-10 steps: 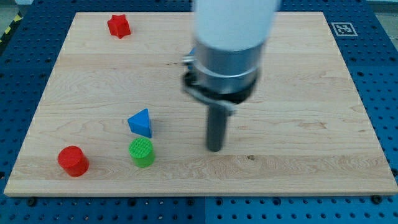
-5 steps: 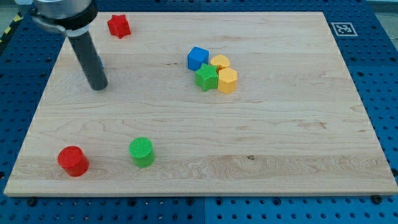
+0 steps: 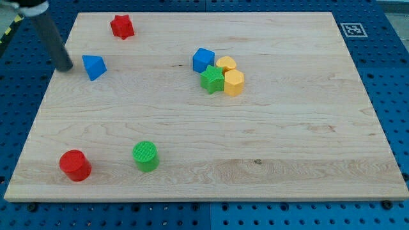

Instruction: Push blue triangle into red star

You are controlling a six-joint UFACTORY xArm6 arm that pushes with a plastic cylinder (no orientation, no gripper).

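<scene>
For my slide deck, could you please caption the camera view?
My tip sits left of the blue triangle, below-left of the red star.

You could see only the lower part of the rod (image 3: 51, 41); its upper end ran out past the view's top edge, motion-blurred. The two yellow blocks (image 3: 229, 75) sat tightly against the green star (image 3: 211, 80), but you could still make out their shapes.

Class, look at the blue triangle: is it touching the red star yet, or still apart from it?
Apart. Bare wood shows between the blue triangle and the red star, which lies toward the view's top right of it. My tip is just left of the triangle.
</scene>
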